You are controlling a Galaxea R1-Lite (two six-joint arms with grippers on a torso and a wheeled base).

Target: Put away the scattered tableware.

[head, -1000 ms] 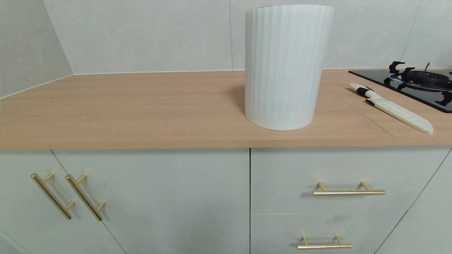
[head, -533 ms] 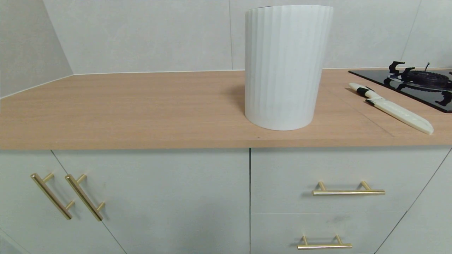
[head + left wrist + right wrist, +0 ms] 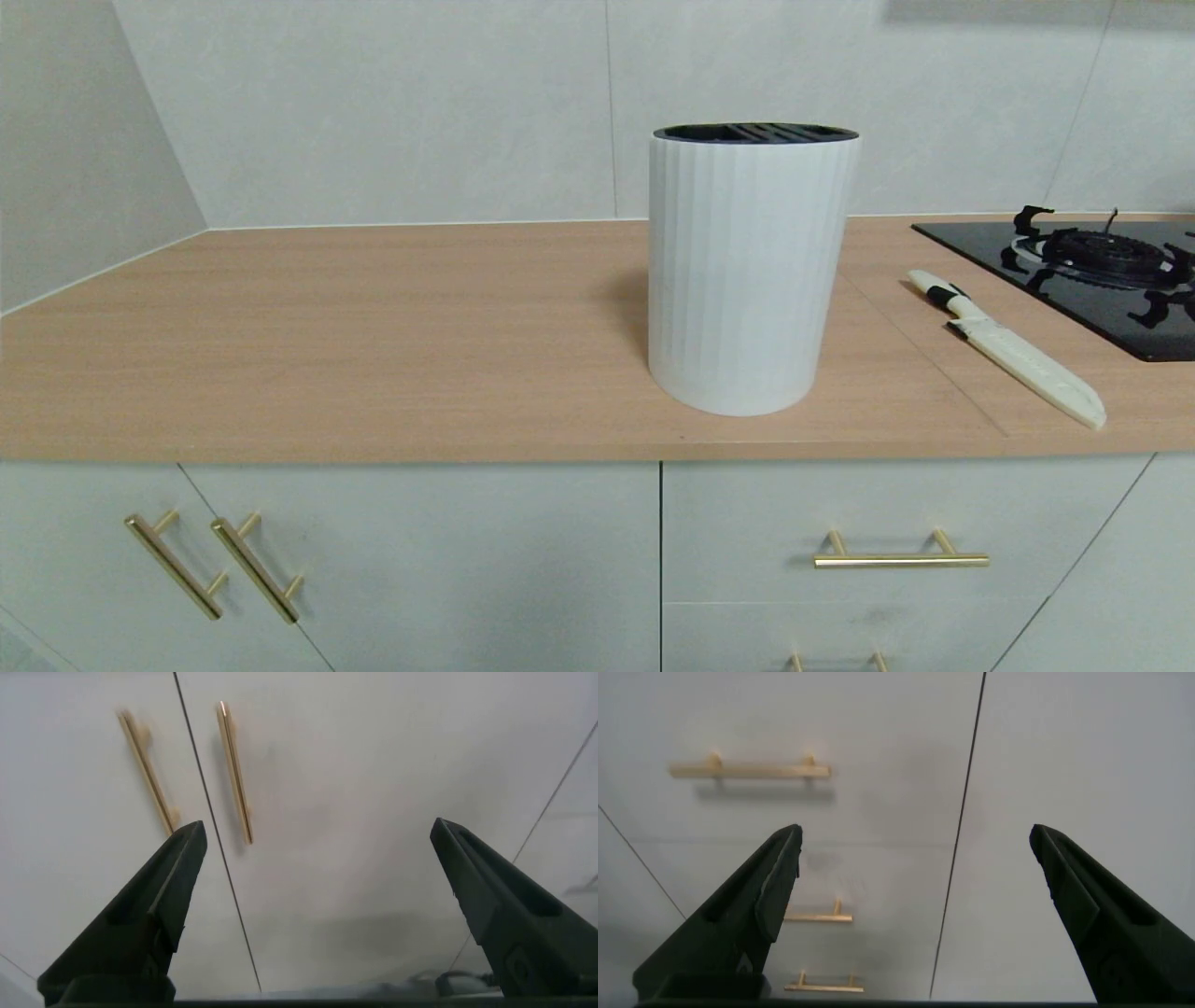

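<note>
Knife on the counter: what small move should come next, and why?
Probably lift the right gripper toward the knife: it lies flat on the counter, right of the slotted holder, while that gripper hangs open facing the drawer fronts below.

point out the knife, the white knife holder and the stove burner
knife (image 3: 1008,350): head view, on the blade, nearer the handle
white knife holder (image 3: 747,271): head view, middle of its ribbed side wall
stove burner (image 3: 1102,248): head view, on its black ring
</note>
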